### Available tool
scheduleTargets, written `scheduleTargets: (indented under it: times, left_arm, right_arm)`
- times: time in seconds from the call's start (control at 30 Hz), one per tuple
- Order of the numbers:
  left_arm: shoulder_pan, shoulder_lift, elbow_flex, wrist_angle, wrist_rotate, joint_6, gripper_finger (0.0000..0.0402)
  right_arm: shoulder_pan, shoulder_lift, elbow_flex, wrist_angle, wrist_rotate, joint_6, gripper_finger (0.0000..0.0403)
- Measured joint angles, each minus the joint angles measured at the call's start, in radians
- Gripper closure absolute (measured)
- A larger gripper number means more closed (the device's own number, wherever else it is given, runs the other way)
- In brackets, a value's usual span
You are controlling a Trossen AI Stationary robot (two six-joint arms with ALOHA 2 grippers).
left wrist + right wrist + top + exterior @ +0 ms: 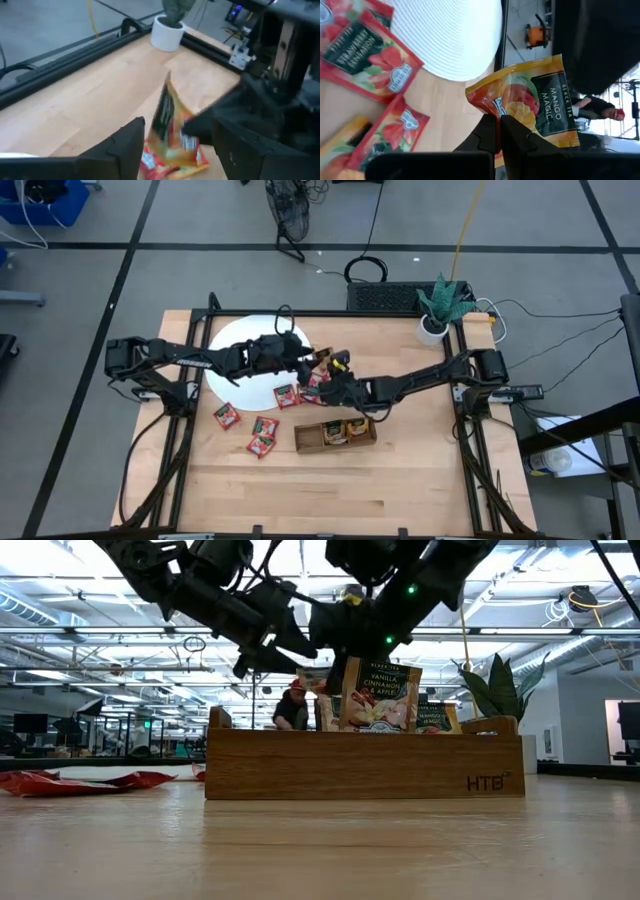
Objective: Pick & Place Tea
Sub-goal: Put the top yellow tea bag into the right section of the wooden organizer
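The right gripper [495,131] has its two dark fingers pinched tight on the lower edge of an orange-yellow foil tea sachet [530,107], printed with mango fruit and the words "Mango Magic" on a dark panel. The sachet stands up out of the fingertips, clear of the wood, near the middle of the pale wooden tabletop [330,490]. The left gripper [175,145] faces it from the other side with its jaws part open: the same sachet [170,125] stands edge-on in the gap between the left gripper's fingers [125,145], held by neither of them.

Several glossy red square sachets [262,436], printed with strawberries, lie flat on the tabletop toward its left side, just off the rim of a round white ribbed disc [235,345] that sits near the far left corner. A long brown wooden tray [335,434] rests just in front of the centre; in the low view a pale sachet marked "Vanilla Cinnamon & Apple" [380,695] stands upright inside it, with others beside it. A small potted plant in a white pot [436,315] occupies the far right corner.
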Motion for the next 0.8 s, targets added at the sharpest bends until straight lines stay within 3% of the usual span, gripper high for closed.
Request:
scheduleTargets:
  times: [0.4,0.53,0.7,0.8]
  left_arm:
    - [0.025,0.0,0.0,0.002,-0.005,-0.023,0.0191]
    - [0.025,0.0,0.0,0.002,0.046,-0.022,0.0209]
    - [0.024,0.0,0.0,0.002,0.098,-0.01,0.0245]
    - [0.018,0.0,0.0,0.005,0.098,0.013,0.0291]
  right_arm:
    - [0.034,0.0,0.0,0.047,0.056,-0.055,0.0401]
    - [0.028,0.0,0.0,0.05,0.055,-0.057,0.0401]
    - [0.027,0.0,0.0,0.066,0.053,-0.06,0.0401]
    - [0.028,0.0,0.0,0.066,0.051,-0.06,0.0401]
